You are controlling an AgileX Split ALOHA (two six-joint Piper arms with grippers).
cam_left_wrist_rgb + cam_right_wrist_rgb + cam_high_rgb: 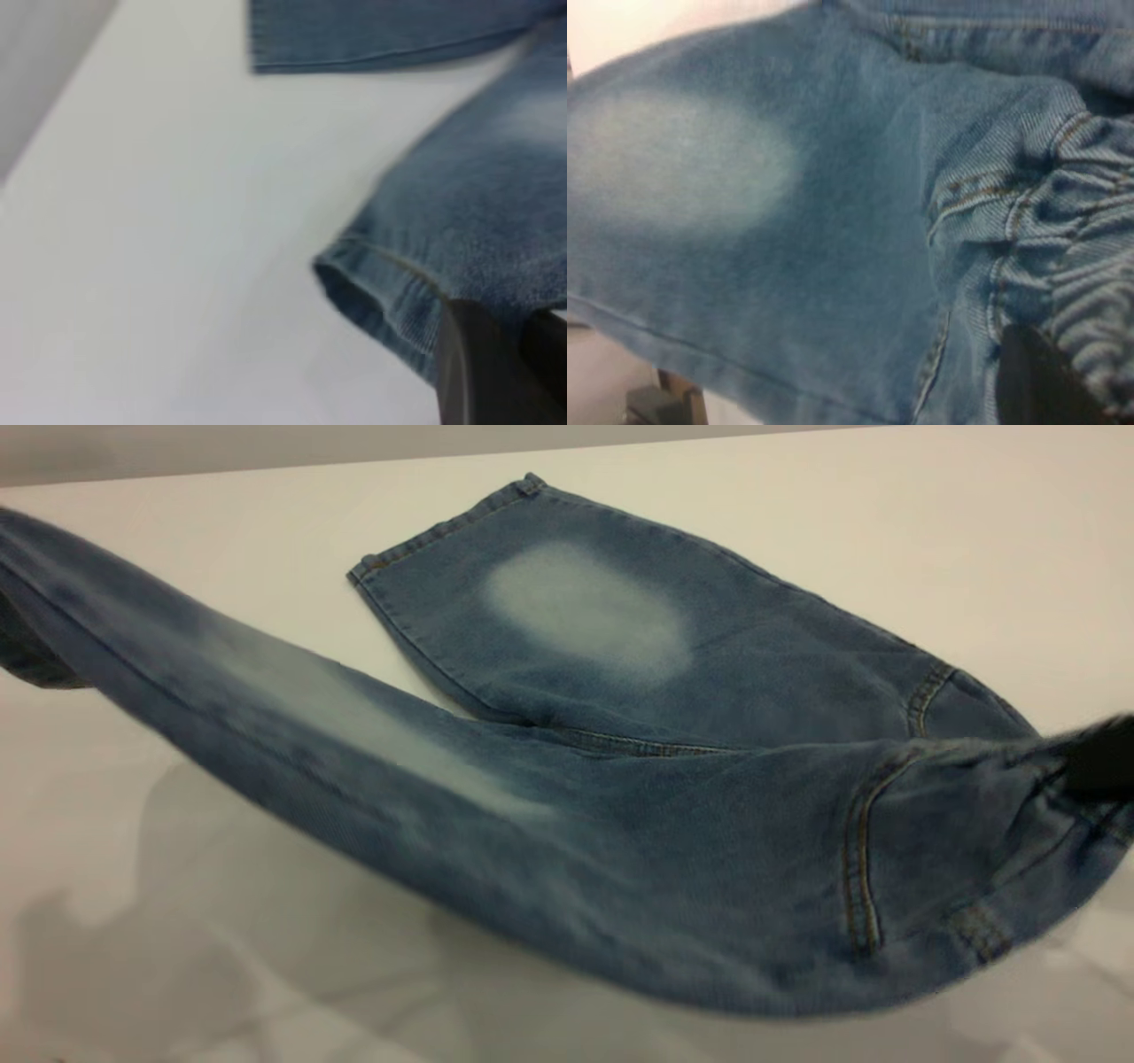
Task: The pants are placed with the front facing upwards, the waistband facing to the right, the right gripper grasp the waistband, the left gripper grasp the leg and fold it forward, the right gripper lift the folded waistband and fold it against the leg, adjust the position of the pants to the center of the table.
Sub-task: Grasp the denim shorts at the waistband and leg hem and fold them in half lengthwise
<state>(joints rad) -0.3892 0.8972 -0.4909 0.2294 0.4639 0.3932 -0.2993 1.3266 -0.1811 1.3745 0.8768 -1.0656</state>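
Denim pants [620,797] bear no readable label or writing.

Off-task stuff only:
- Plain grey backdrop [177,447] runs as a band beyond the far edge of the table [930,505]. Flat, featureless.
- Left wrist view catches a grey strip [35,62] past the table edge too; can't tell what it is.
- Right wrist view: small brown piece [680,390] touching a dark grey block [654,405], both mostly hidden. Can't identify either.
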